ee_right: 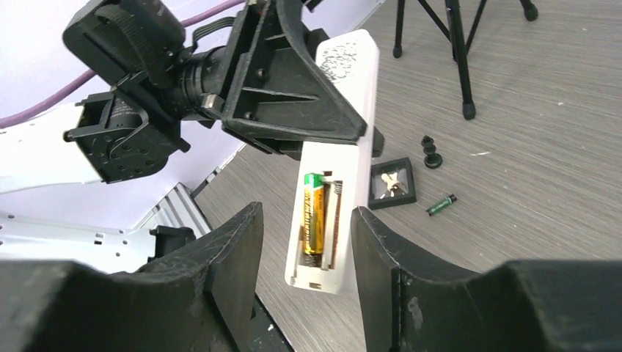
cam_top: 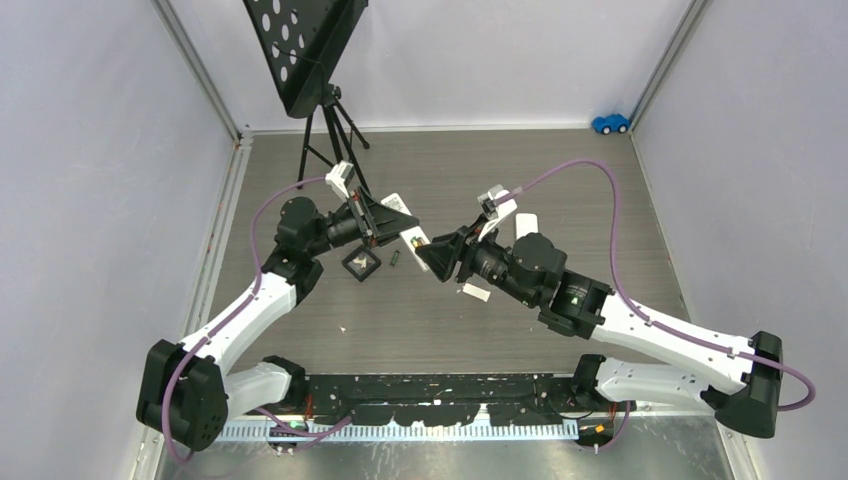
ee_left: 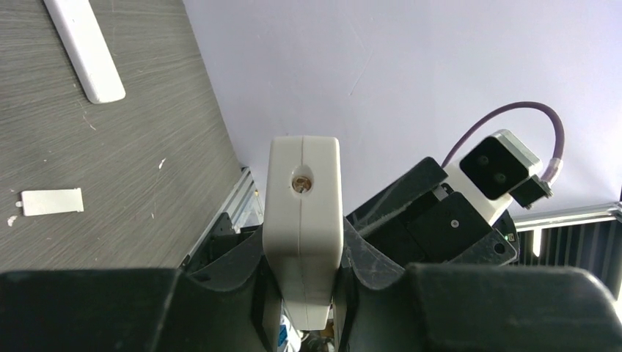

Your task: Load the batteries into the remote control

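Observation:
My left gripper [ee_left: 303, 257] is shut on the white remote control [ee_left: 303, 191], holding it off the table [cam_top: 398, 206]. Its battery bay faces my right wrist camera, lid off, with one gold-and-green battery [ee_right: 314, 218] seated in the left slot. The slot beside it shows only its spring. My right gripper [ee_right: 306, 238] is open, its fingers either side of the remote's [ee_right: 334, 220] lower end and not touching it. In the top view the right gripper [cam_top: 440, 252] is just right of the left gripper [cam_top: 395, 222]. A loose green battery [ee_right: 441, 204] lies on the table [cam_top: 395, 259].
A small black square tray [ee_right: 392, 182] with pale bits sits beside the loose battery. The white battery lid [ee_left: 51, 202] lies flat on the table [cam_top: 476, 291]. A second white remote-like bar [ee_left: 84, 44] lies further off. A black stand's tripod legs [cam_top: 325, 140] rise behind. A blue toy car [cam_top: 610, 123] is far right.

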Tool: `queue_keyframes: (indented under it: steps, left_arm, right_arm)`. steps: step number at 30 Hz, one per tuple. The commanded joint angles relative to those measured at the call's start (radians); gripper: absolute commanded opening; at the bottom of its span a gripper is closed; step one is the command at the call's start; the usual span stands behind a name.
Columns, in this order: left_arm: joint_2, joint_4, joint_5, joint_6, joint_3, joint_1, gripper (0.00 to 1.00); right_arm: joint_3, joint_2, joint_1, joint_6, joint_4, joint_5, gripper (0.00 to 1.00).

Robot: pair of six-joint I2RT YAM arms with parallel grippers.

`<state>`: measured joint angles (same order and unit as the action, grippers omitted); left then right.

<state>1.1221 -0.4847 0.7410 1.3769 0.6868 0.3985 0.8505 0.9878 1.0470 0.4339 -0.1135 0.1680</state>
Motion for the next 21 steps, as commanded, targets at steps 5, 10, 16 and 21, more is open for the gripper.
queue_keyframes:
  steps: [5, 10, 16, 21]
  left_arm:
    - [-0.021, -0.122, -0.028, -0.049, 0.004, -0.003, 0.00]
    - [-0.033, -0.150, -0.086, -0.067, -0.008, -0.003, 0.00]
    - [-0.048, -0.162, -0.108, -0.069, -0.002, -0.003, 0.00]
    - [-0.050, -0.159, -0.097, -0.073, -0.001, -0.002, 0.00]
  right_arm:
    - [0.028, -0.099, -0.001, 0.326, 0.093, 0.207, 0.79]
    - [-0.083, -0.137, -0.002, 0.657, 0.033, 0.319, 0.90]
    - [-0.117, -0.054, -0.002, 0.766, -0.155, 0.198, 0.92]
    - [-0.093, 0.024, -0.004, 0.775, -0.264, 0.146, 0.93]
